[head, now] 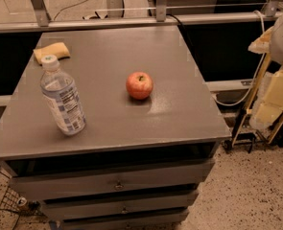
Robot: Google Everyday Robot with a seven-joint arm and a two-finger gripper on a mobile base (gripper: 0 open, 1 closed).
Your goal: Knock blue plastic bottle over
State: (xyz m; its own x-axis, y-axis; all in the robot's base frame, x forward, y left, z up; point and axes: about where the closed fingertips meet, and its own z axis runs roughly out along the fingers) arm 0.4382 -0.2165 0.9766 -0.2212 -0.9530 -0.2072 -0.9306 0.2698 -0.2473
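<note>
The blue plastic bottle [62,98] is clear with a white cap and a blue-and-white label. It stands upright on the front left part of the grey cabinet top [179,109]. My gripper [270,102] shows as pale yellow parts at the right edge of the view, beyond the cabinet's right side and far from the bottle. It touches nothing on the cabinet.
A red apple [139,85] sits near the middle of the top, to the right of the bottle. A yellow sponge [51,51] lies at the back left corner. The cabinet has drawers below. A rail and cables run behind it, and speckled floor lies to the right.
</note>
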